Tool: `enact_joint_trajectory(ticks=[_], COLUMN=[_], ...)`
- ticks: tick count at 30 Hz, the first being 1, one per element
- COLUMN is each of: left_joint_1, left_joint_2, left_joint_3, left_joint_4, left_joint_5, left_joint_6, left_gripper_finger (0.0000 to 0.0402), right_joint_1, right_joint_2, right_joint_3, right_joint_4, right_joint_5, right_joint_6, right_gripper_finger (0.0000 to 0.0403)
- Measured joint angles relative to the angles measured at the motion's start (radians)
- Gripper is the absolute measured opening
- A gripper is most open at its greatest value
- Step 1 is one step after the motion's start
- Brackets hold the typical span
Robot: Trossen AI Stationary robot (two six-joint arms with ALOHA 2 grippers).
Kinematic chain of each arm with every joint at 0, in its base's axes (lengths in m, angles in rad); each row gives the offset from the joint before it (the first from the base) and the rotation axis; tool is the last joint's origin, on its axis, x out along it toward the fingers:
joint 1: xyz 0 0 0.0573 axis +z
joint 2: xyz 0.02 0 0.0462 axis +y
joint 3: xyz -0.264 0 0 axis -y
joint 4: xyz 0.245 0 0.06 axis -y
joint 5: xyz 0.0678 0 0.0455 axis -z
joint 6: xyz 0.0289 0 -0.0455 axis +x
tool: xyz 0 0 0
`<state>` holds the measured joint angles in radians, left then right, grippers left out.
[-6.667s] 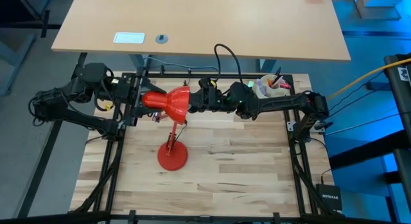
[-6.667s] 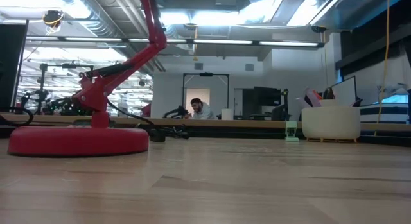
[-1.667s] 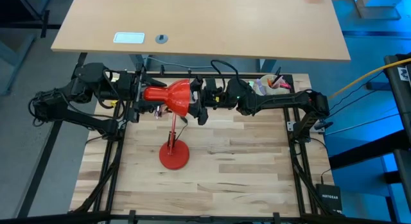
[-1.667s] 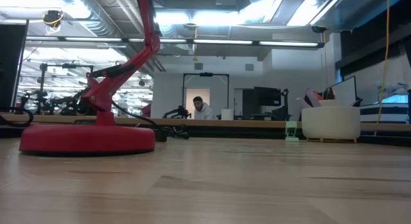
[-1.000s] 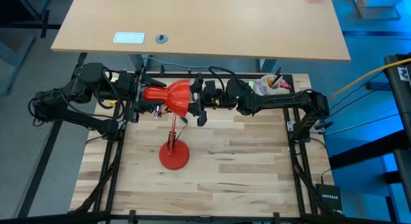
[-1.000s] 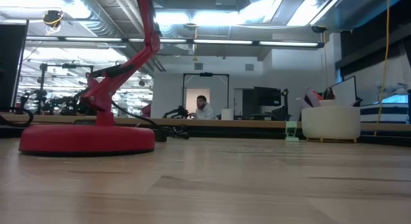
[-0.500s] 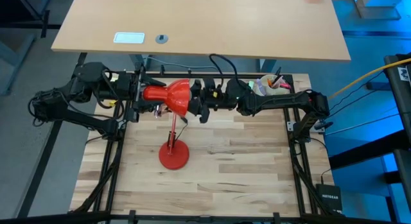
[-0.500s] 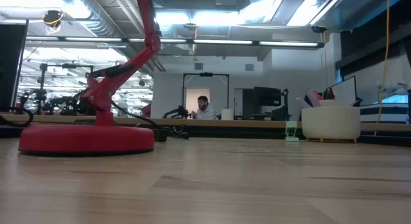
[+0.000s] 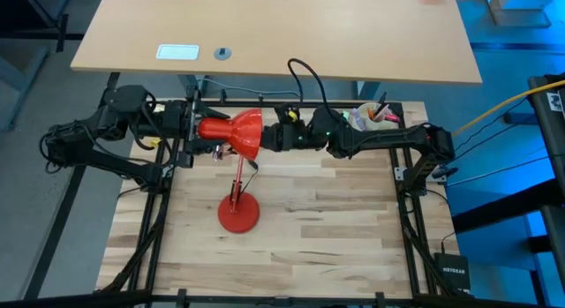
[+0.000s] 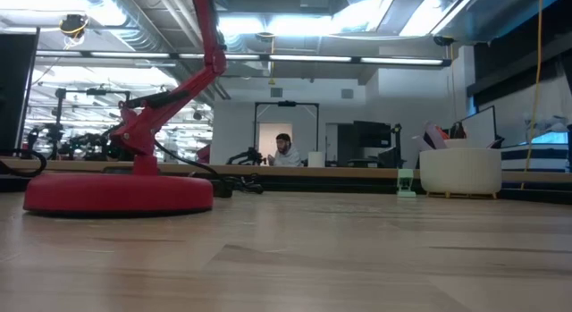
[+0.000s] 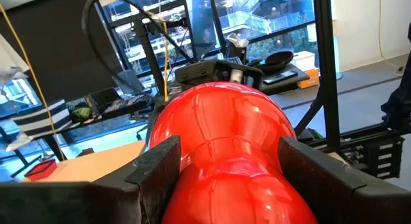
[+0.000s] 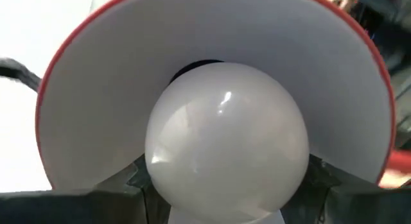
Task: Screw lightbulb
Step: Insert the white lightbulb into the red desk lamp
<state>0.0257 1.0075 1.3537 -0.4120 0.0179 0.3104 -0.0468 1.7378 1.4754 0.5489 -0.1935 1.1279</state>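
The lightbulb [image 12: 226, 144] sits inside the red lamp shade [image 9: 244, 133] mouth, clasped by the right gripper [image 12: 225, 205] fingers; left gripper [image 11: 225, 166] clamps the shade's neck. Threading is under way (seemingly); next, another twist.

You get one camera looking straight down and one low on the table [image 10: 357, 258]. Both wrist cameras sit very close to the red lamp shade [image 11: 225, 140], one on each side.

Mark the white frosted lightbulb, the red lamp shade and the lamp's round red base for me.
white frosted lightbulb [image 12: 226, 131]: right wrist view, centre of globe.
red lamp shade [image 9: 244, 134]: high view, outer cone.
round red lamp base [image 9: 238, 214]: high view, disc top.
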Motion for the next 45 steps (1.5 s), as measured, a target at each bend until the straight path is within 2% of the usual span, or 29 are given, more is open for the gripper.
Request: enact_joint_trajectory(ticks=[10,14,19,26,39,45], left_joint_1=[0.000,0.000,0.000,0.000,0.000,0.000], left_joint_2=[0.002,0.002,0.003,0.007,0.006,0.006], left_joint_3=[-0.003,-0.003,-0.003,-0.004,-0.006,-0.006], left_joint_4=[0.000,-0.001,0.002,0.015,0.021,0.022], left_joint_5=[0.001,0.000,-0.003,-0.004,-0.005,-0.005], left_joint_6=[0.060,0.061,0.065,0.057,0.032,0.013], left_gripper_finger=[0.0241,0.0239,0.0239,0.0238,0.0238,0.0238], right_joint_1=[0.000,0.000,0.000,0.000,0.000,0.000], right_joint_2=[0.000,0.000,0.007,0.007,0.006,0.006], right_joint_3=[0.000,0.000,-0.005,-0.003,-0.003,-0.002], right_joint_4=[0.002,0.009,0.092,0.069,0.075,0.075], right_joint_5=[-0.041,-0.034,-0.019,-0.047,-0.086,-0.048], right_joint_6=[0.374,0.440,0.422,0.353,0.342,0.270], right_gripper_finger=[0.0219,0.0233,0.0261,0.0286,0.0289,0.0289])
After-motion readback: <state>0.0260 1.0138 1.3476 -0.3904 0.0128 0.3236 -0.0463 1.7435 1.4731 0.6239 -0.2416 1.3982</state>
